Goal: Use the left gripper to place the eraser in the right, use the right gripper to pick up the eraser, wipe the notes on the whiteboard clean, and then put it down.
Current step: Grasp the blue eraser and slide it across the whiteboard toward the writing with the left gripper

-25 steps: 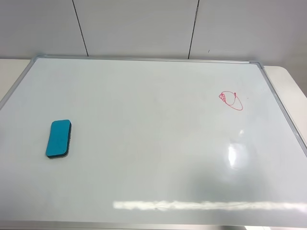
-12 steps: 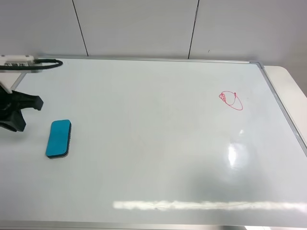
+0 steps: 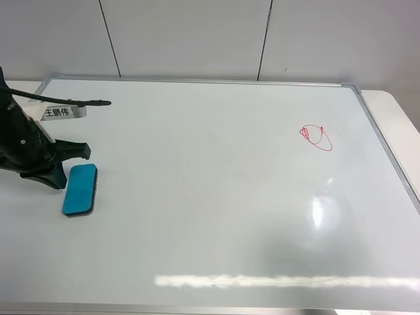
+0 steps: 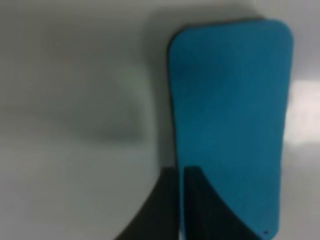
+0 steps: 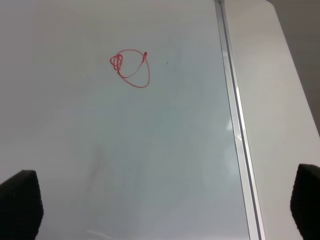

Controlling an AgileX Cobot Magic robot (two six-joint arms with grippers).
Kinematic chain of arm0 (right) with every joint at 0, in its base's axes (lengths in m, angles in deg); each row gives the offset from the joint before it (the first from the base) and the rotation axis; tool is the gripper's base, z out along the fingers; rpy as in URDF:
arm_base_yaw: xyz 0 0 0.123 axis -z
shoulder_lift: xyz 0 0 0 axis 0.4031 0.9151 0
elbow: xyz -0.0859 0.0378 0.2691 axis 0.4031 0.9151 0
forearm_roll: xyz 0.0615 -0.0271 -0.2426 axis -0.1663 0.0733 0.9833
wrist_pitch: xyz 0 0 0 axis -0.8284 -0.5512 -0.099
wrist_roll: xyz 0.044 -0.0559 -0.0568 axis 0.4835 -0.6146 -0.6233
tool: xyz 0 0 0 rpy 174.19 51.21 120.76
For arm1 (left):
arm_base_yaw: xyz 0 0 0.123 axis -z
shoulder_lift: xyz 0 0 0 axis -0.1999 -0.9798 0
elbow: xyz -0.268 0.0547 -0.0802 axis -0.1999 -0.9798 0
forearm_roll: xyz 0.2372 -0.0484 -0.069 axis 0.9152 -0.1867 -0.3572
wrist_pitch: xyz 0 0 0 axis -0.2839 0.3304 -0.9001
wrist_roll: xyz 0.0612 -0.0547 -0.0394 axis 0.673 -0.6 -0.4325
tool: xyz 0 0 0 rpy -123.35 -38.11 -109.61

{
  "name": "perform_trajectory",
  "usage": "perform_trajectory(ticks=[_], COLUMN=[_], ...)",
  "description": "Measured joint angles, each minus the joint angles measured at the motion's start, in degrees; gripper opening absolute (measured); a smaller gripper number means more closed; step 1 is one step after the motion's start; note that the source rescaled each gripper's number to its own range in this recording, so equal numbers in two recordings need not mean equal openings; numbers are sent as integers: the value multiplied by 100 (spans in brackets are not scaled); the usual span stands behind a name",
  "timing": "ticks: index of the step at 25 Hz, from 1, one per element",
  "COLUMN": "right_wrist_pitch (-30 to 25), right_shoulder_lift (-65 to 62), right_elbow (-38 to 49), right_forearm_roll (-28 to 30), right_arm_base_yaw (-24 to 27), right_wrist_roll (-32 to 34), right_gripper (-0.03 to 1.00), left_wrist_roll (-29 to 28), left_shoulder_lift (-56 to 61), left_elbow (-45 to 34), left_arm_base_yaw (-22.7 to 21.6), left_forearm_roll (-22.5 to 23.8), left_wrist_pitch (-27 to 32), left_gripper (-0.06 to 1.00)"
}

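The teal-blue eraser point(image 3: 80, 189) lies flat on the left part of the whiteboard point(image 3: 210, 197). My left gripper point(image 3: 71, 164) hovers just over the eraser's far end. In the left wrist view the eraser point(image 4: 230, 120) is right of centre, and the dark fingers point(image 4: 200, 210) of the left gripper point(image 4: 180, 172) stand together over its edge, holding nothing. The red notes point(image 3: 316, 137) sit on the board's right side. The right wrist view shows the notes point(image 5: 131, 67) ahead of my right gripper point(image 5: 164, 200), whose fingers are wide apart and empty. The right gripper is out of the exterior view.
The board's silver frame point(image 5: 235, 125) runs along the right, with beige table point(image 3: 400, 111) beyond it. A cable with a white label point(image 3: 62, 110) hangs from the left arm over the board's far left corner. A grey panelled wall point(image 3: 197, 33) stands behind.
The left arm has come in from the left edge and moved right to the eraser's far end. The eraser and the notes have not moved.
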Motion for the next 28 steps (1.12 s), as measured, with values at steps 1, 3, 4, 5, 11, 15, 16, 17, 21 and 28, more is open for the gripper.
perform_trajectory(ticks=[1,3,4,5,11,15,16,17,21,28], right_wrist_pitch=[0,0,0,0,0,0,0,0,0,0], right_shoulder_lift=[0,0,0,0,0,0,0,0,0,0], right_elbow=[0,0,0,0,0,0,0,0,0,0], right_forearm_roll=[0,0,0,0,0,0,0,0,0,0], right_arm_base_yaw=[0,0,0,0,0,0,0,0,0,0], right_wrist_roll=[0,0,0,0,0,0,0,0,0,0], right_gripper=[100,100,100,100,100,100,100,100,100,100], left_wrist_roll=[0,0,0,0,0,0,0,-17,-114,-523], left_shoulder_lift=[-14,-29,-46,-83,-499,-685,-713,-752,-862,-1142], left_elbow=[0,0,8,8,28,93,97,106,161,242], left_arm_base_yaw=[21,41,52,52,60,101,121,160,519,1745], left_forearm_roll=[-67,-208,-245,-276,-294,-305,-333,-363,-991,-2344], left_wrist_pitch=[-73,-258,-338,-402,-509,-493,-485,-495,-882,-2040], left_gripper=[1,1,1,1,1,1,1,1,1,1])
